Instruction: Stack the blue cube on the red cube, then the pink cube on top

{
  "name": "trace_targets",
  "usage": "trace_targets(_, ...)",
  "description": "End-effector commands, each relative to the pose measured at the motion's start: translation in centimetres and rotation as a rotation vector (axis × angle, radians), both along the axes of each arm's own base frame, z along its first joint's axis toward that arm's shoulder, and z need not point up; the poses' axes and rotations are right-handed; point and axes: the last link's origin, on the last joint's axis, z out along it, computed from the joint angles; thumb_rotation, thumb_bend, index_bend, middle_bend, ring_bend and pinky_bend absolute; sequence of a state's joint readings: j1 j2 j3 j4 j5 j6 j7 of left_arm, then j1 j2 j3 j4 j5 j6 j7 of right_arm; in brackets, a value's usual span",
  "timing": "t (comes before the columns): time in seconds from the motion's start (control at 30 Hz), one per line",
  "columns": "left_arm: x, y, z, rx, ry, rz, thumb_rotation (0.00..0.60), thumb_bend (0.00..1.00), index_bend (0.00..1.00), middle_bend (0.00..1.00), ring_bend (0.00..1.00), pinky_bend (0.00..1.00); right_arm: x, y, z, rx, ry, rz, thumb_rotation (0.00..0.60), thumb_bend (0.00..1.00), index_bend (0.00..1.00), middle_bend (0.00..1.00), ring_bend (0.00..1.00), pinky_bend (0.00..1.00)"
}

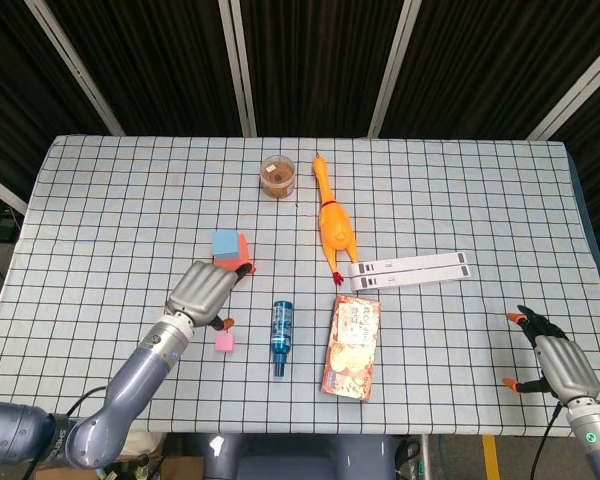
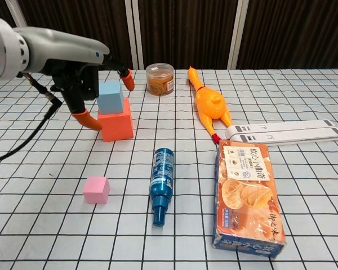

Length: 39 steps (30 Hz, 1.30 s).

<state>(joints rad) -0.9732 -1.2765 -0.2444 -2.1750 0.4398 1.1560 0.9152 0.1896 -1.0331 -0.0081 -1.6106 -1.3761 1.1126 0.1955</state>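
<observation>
Pink cube (image 1: pixel 224 342) in full view beside left robot hand (image 1: pixel 204 291) from above.

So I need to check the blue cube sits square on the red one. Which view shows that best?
The chest view: the blue cube shows side-on atop the red cube, set toward its left edge. The head view looks down, so the blue cube hides most of the red cube.

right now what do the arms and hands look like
Both arms are smooth blue-grey tubes with rounded joints. The left hand has a ribbed silver-grey metal back and orange fingertips; a black cable loops from its wrist. The right hand looks the same: silver-grey back, dark fingers, orange tips.
</observation>
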Motion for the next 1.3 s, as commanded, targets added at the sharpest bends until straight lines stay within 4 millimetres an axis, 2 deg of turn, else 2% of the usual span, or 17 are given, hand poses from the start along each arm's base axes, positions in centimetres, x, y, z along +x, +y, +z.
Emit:
trace_targets(0.03, -1.2, -2.0, -0.5, 0.021, -0.008, 0.006, 0.6, 0.23, 0.24, 0.95, 0.8, 0.82, -0.1, 0.0, 0.0, 0.003, 0.0, -0.002, 0.6, 0.04, 0.15, 0.04, 0.07, 0.13)
trace_targets(0.17, -2.0, -3.2, -1.0, 0.061, -0.039, 0.07, 0.6, 0.23, 0.26, 0.95, 0.8, 0.83, 0.0, 0.0, -0.2, 0.013, 0.0, -0.002, 0.6, 0.04, 0.16, 0.04, 0.07, 0.13)
trace_targets(0.33, -2.9, -3.4, -1.6, 0.151, -0.002, 0.122, 0.6, 0.26, 0.27, 0.95, 0.81, 0.83, 0.0, 0.0, -0.2, 0.014, -0.002, 0.0, 0.6, 0.04, 0.16, 0.04, 0.07, 0.13)
trace_targets(0.43, -3.7, -4.0, -2.6, 0.146, 0.046, 0.154, 0.6, 0.3, 0.28, 0.95, 0.81, 0.84, 0.0, 0.0, -0.3, 0.018, -0.004, -0.003, 0.6, 0.04, 0.16, 0.04, 0.07, 0.13)
trace_targets(0.73, -5.8, -4.9, -5.7, 0.097, 0.114, 0.194, 0.6, 0.3, 0.29, 0.96, 0.82, 0.84, 0.0, 0.0, -0.3, 0.024, -0.006, -0.003, 0.6, 0.04, 0.16, 0.04, 0.07, 0.13)
trace_targets(1.3, -6.2, -4.9, -8.2, 0.046, 0.119, 0.193, 0.6, 0.3, 0.29, 0.96, 0.82, 0.84, 0.1, 0.1, -0.2, 0.028, -0.004, -0.007, 0.6, 0.04, 0.16, 0.04, 0.07, 0.13)
